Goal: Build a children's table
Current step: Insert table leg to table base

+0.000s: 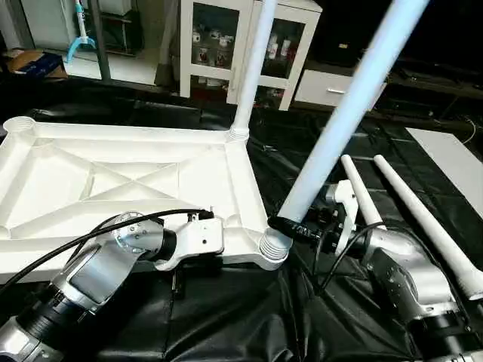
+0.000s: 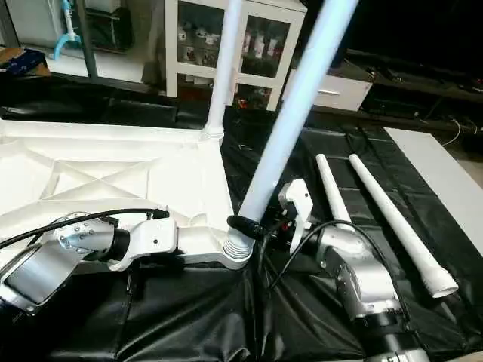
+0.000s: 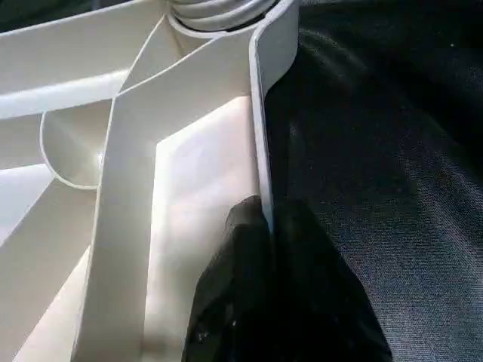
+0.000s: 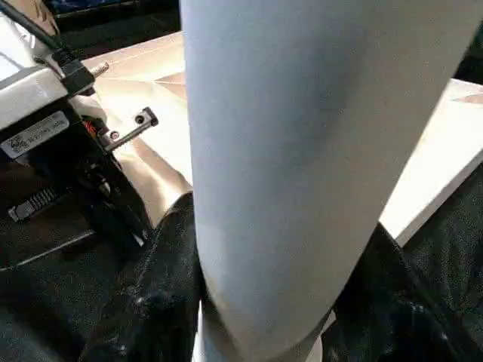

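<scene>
Threading is going on at the near corner socket (image 1: 275, 246) of the upturned top (image 1: 128, 185), where the right gripper (image 1: 296, 227) is clasping the tilted leg (image 1: 343, 121) while the left gripper (image 3: 268, 226), pinching the rim, is steadying it, so squaring the leg upright is mattering most

We see the white rectangular top (image 1: 136, 181) lying underside up, X-ribs showing. One leg (image 1: 255, 68) stands upright in its far corner socket; a second leg (image 1: 343, 121) leans in the near corner socket (image 1: 275, 247). Two loose legs (image 1: 423, 226) lie side by side just right.
</scene>
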Robot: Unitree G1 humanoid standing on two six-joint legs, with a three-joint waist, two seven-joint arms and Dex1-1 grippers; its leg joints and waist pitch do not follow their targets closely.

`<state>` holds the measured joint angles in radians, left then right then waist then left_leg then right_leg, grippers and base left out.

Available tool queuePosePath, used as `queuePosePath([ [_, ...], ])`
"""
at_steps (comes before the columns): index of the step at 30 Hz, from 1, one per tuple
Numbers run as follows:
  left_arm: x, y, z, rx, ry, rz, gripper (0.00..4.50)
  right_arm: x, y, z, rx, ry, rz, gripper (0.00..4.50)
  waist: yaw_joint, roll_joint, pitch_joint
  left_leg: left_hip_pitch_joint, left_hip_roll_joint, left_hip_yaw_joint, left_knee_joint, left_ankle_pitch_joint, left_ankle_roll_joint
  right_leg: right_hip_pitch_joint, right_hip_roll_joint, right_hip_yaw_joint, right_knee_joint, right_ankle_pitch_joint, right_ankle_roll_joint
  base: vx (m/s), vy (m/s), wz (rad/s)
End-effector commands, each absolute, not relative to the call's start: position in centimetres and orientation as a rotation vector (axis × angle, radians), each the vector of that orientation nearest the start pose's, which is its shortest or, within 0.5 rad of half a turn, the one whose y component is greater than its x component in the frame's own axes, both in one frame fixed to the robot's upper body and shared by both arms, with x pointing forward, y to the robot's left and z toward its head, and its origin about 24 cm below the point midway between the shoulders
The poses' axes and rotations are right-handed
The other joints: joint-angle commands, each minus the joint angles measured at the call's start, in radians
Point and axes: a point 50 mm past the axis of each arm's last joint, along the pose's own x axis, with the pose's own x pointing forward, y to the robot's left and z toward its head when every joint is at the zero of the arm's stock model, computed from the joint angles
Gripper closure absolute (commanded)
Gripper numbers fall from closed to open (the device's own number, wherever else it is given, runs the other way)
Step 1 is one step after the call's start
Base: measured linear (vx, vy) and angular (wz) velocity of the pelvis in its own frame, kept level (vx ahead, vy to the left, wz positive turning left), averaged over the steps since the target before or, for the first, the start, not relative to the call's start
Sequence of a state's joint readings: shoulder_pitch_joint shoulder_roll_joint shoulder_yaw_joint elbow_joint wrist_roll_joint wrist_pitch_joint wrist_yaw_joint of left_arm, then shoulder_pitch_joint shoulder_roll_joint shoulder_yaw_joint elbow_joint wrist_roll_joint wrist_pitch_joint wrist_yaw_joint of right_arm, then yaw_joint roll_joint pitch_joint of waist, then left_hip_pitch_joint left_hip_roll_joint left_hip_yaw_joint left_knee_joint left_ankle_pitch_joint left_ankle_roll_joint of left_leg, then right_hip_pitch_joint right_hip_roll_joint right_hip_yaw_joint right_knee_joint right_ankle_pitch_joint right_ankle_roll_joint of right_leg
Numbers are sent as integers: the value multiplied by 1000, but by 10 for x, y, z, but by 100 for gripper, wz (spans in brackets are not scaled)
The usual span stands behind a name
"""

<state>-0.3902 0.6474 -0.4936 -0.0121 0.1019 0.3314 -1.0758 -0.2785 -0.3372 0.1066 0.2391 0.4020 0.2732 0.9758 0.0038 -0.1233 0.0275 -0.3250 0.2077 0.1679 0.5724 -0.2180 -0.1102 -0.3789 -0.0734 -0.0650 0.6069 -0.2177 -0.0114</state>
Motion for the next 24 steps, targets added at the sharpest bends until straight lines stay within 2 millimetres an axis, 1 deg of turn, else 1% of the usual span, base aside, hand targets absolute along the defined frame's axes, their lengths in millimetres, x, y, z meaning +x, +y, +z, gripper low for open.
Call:
queuePosePath([
  [1, 268, 145, 65, 836, 530, -1296, 450, 258, -176, -8, 231, 586, 888, 262, -3, 35, -16, -4, 33, -19, -83, -403, -15, 1, -63, 49, -108, -493, -86, 0, 0, 0],
  [2, 268, 145, 65, 837, 531, -1296, 450, 265, -176, 4, 282, 529, 896, 262, -3, 36, -17, -4, 34, -19, -83, -399, -15, 0, -63, 50, -107, -484, -88, 0, 0, 0],
  [3, 268, 145, 65, 838, 531, -1297, 450, 269, -176, 13, 314, 492, 904, 262, -4, 35, -19, -7, 34, -19, -83, -382, -13, 3, -61, 50, -104, -451, -96, 0, 0, 0],
  [4, 268, 145, 65, 838, 532, -1297, 450, 276, -177, 29, 356, 440, 940, 262, -1, 37, -27, -8, 37, -16, -81, -331, -10, 8, -61, 51, -95, -367, -119, 0, 0, 0],
  [5, 268, 145, 65, 838, 532, -1297, 450, 278, -179, 37, 365, 420, 962, 262, 1, 34, -31, -11, 37, -11, -78, -263, -5, 14, -56, 52, -82, -257, -148, 0, 0, 0],
  [6, 268, 145, 65, 839, 532, -1298, 450, 280, -180, 44, 372, 405, 982, 262, 1, 34, -30, -12, 37, -9, -77, -233, 0, 16, -53, 51, -76, -210, -163, 0, 0, 0],
  [7, 268, 145, 65, 839, 532, -1298, 450, 281, -181, 47, 374, 398, 992, 262, 5, 36, -28, -10, 35, -2, -74, -207, 9, 15, -54, 52, -73, -164, -184, 0, 0, 0],
  [8, 268, 146, 65, 840, 533, -1298, 450, 282, -182, 52, 370, 393, 1008, 262, 6, 34, -28, -9, 34, 1, -70, -204, 13, 13, -53, 53, -73, -155, -191, 0, 0, 0],
  [9, 268, 146, 65, 841, 533, -1298, 450, 282, -183, 55, 358, 396, 1027, 262, 8, 36, -31, -10, 34, 2, -68, -180, 18, 20, -55, 53, -66, -127, -205, 0, 0, 0],
  [10, 268, 146, 65, 841, 533, -1299, 450, 282, -184, 56, 349, 399, 1040, 262, 11, 34, -35, -14, 33, 3, -63, -123, 28, 26, -55, 52, -57, -67, -217, 0, 0, 0],
  [11, 268, 146, 65, 841, 532, -1298, 450, 282, -184, 58, 335, 410, 1064, 262, 13, 35, -35, -17, 31, 5, -60, -72, 42, 29, -54, 52, -50, -11, -230, 0, 0, 0],
  [12, 268, 146, 65, 841, 532, -1298, 450, 282, -184, 58, 334, 411, 1065, 262, 14, 36, -35, -18, 30, 5, -58, -51, 49, 31, -54, 52, -47, 10, -235, 0, 0, 0],
  [13, 268, 146, 65, 841, 532, -1298, 450, 282, -184, 57, 328, 415, 1069, 262, 17, 37, -36, -16, 30, 7, -56, -26, 59, 31, -54, 52, -46, 36, -243, 0, 0, 0],
  [15, 268, 145, 65, 842, 532, -1296, 450, 281, -183, 52, 262, 458, 1088, 262, 21, 39, -36, -14, 31, 8, -55, -9, 62, 33, -55, 51, -43, 52, -249, 0, 0, 0],
  [16, 268, 145, 65, 841, 532, -1295, 450, 280, -183, 49, 244, 472, 1095, 262, 21, 39, -35, -13, 30, 9, -55, -11, 63, 34, -55, 51, -43, 52, -251, 0, 0, 0],
  [18, 268, 145, 65, 841, 532, -1295, 450, 280, -182, 47, 223, 494, 1101, 262, 21, 39, -34, -13, 31, 9, -57, -34, 57, 34, -56, 51, -46, 21, -248, 0, 0, 0],
  [20, 268, 146, 65, 840, 533, -1295, 450, 281, -180, 46, 191, 520, 1101, 262, 22, 37, -29, -13, 32, 8, -61, -94, 38, 33, -57, 52, -55, -73, -230, 0, 0, 0],
  [21, 268, 146, 65, 840, 533, -1295, 450, 282, -179, 44, 161, 531, 1100, 262, 22, 39, -28, -12, 32, 7, -62, -107, 32, 32, -58, 52, -57, -95, -226, 0, 0, 0],
  [22, 268, 146, 65, 840, 533, -1295, 450, 282, -179, 43, 146, 537, 1101, 262, 22, 39, -27, -12, 32, 7, -62, -122, 27, 31, -58, 53, -59, -117, -220, 0, 0, 0],
  [23, 268, 146, 65, 841, 534, -1296, 450, 283, -179, 40, 105, 547, 1100, 262, 22, 40, -27, -11, 32, 6, -63, -137, 18, 30, -59, 54, -61, -142, -208, 0, 0, 0],
  [24, 268, 146, 65, 841, 534, -1296, 450, 283, -178, 39, 86, 553, 1094, 262, 21, 39, -28, -11, 32, 6, -62, -138, 16, 29, -59, 54, -61, -143, -207, 0, 0, 0],
])
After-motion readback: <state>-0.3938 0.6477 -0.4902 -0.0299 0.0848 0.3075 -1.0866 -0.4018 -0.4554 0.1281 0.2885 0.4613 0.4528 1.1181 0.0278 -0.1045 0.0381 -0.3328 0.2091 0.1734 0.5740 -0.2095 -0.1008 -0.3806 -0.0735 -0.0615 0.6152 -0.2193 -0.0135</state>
